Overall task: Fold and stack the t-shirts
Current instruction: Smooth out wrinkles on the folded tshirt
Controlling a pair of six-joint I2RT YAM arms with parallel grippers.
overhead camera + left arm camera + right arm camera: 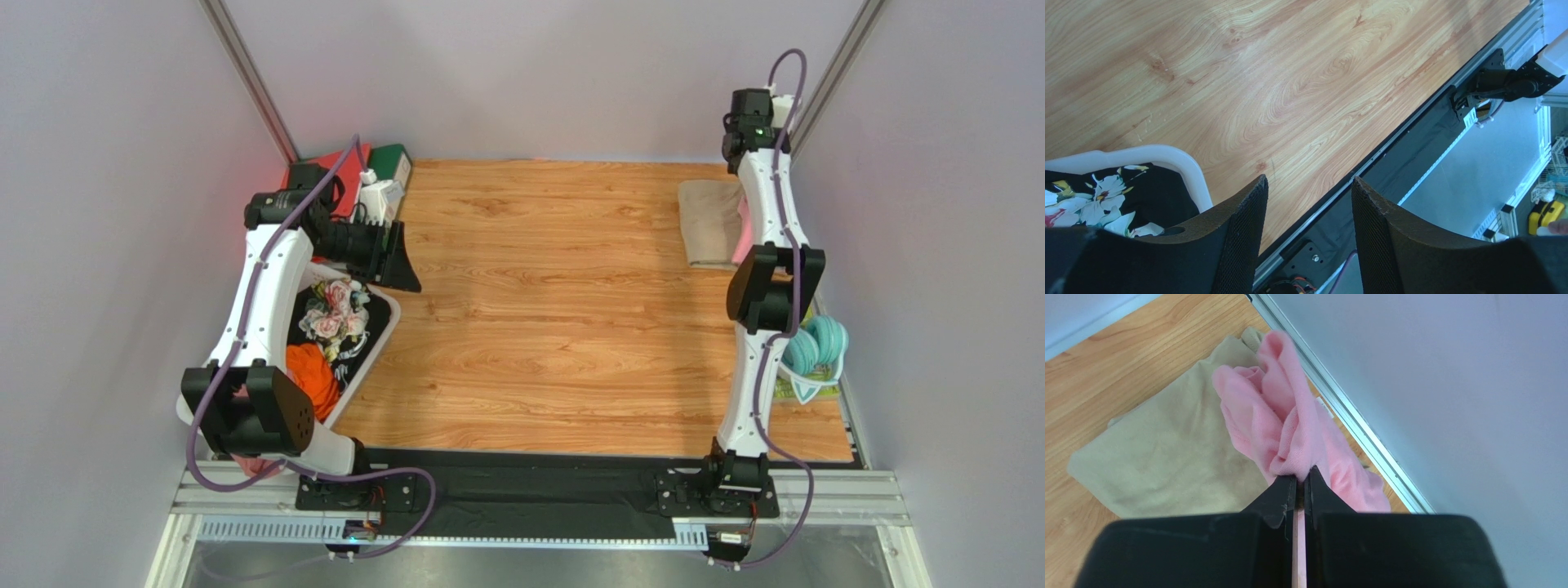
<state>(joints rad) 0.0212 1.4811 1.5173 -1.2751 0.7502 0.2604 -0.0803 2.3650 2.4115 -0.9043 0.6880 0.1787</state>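
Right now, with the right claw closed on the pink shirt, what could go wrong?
The right claw pinches only a bunched fold of the pink t-shirt, so the cloth may slip out when lifted. The pink cloth overlaps the khaki t-shirt; pulling could drag that one out of shape.

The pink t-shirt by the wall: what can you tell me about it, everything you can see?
The pink t-shirt is soft, light pink, fleecy-looking cloth, crumpled into loose folds rather than neatly folded. It lies at the far right edge of the table, along the metal rail under the wall, and seems to partly overlap the folded khaki-beige t-shirt. The right pincer is shut on a bunched ridge of it. No sleeves, collar or label can be made out.
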